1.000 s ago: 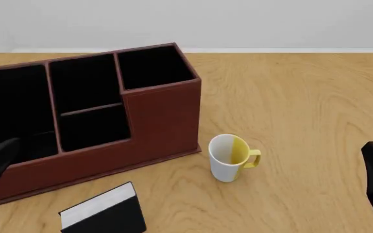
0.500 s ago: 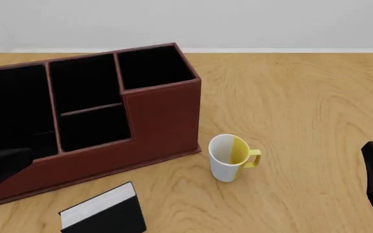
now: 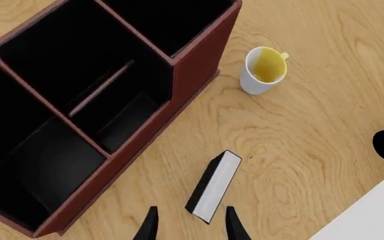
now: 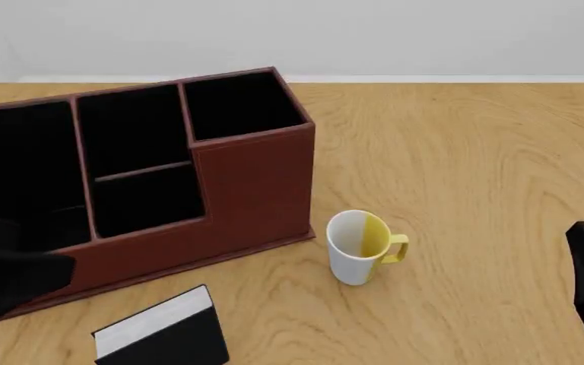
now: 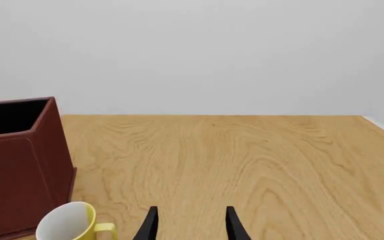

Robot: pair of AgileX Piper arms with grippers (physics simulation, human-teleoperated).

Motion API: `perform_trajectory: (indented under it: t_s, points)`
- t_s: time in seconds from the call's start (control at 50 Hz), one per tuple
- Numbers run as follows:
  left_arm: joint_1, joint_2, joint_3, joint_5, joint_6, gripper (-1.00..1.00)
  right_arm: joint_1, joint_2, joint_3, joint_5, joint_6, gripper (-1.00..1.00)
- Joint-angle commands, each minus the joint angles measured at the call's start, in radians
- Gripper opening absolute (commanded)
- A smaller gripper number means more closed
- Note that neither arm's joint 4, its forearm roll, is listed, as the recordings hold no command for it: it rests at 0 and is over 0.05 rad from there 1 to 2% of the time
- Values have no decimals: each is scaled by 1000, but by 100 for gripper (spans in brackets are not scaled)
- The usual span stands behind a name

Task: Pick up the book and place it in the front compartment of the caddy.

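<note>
Black book (image 4: pixel 162 337) — beside caddy (image 4: pixel 256 190)

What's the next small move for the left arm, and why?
Probably move the left claw across to the right, toward the book. Its fingers are open, the book stands on edge between their line, not yet touched, beside the caddy.

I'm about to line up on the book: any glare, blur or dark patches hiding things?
Left wrist view: sharp, no glare; the book shows clearly beyond the open left gripper. Front view: even light, but the caddy cells are flat black. Right wrist view: clean; the right gripper is open, and the book is out of frame.
</note>
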Motion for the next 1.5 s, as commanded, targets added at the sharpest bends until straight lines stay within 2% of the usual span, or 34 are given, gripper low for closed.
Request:
perform_trajectory:
  t_s: [0.02,0.22,0.28,0.36,0.38,0.42,0.44,0.5,0.6,0.64,0.66,0.7,0.72,0.86,0.9,0.94,1.04,1.18,1.5]
  points:
    - [-39,58,-25,46,0,100,0,0,0,1,0,100]
    - [-81,94,2,17,5,100,0,0,0,0,0,100]
    - [-83,112,30,-2,42,100,0,0,0,0,0,100]
    - [-97,137,44,-24,52,100,0,0,0,0,0,100]
    - [-90,147,46,-31,77,100,0,0,0,1,0,100]
    - [-96,156,43,-37,72,100,0,0,0,0,0,100]
    - [-87,167,47,-43,105,100,0,0,0,1,0,100]
    - [-148,179,39,-52,86,100,0,0,0,0,0,100]
    - [-142,216,52,-74,151,100,0,0,0,0,0,100]
    - [-155,226,55,-82,147,100,0,0,0,1,0,100]
    - [-137,235,64,-88,184,100,0,0,0,0,0,100]
    - [-154,246,67,-94,171,100,0,-1,0,1,0,100]
    - [-145,254,74,-99,198,100,0,0,0,0,0,100]
    - [-156,302,70,-124,222,100,0,0,0,0,0,100]
    - [-129,316,81,-135,270,100,0,0,0,0,0,100]
    - [-150,325,82,-138,252,100,0,0,0,0,0,100]
    - [-128,357,97,-155,313,100,0,0,0,0,0,100]
    - [-144,395,116,-188,331,100,0,0,0,0,0,100]
    - [-189,451,155,-251,325,100,0,0,0,0,0,100]
